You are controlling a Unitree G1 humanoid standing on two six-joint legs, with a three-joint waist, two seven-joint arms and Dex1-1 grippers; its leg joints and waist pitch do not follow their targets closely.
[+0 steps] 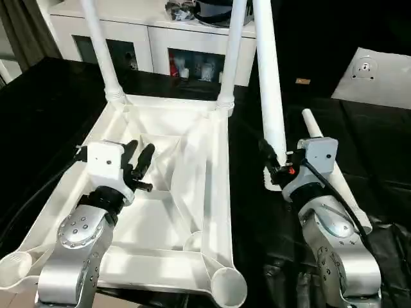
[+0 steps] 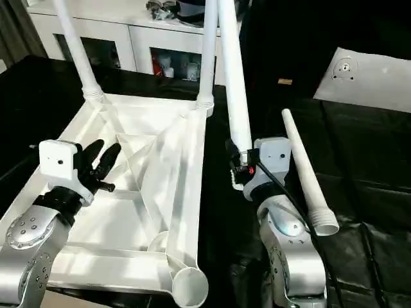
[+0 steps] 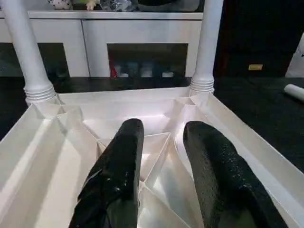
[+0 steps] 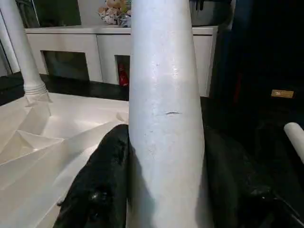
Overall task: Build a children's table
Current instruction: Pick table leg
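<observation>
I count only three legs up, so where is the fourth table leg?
The fourth leg lies flat on the black cloth, on the robot's right, just beyond the right gripper, which holds the third leg upright.

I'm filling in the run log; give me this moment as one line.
legs fitted: two, far sockets | right gripper: shut on third leg, upright | left gripper: open over table top | fourth leg: lying on black cloth

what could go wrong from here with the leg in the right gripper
1. The right gripper grips the held leg near its lower end, so the long part above could tip or slip.
2. The near corner socket lies low beside the right arm; a skewed leg may miss it.
3. The loose leg on the black surface lies close by and could get knocked.
</observation>
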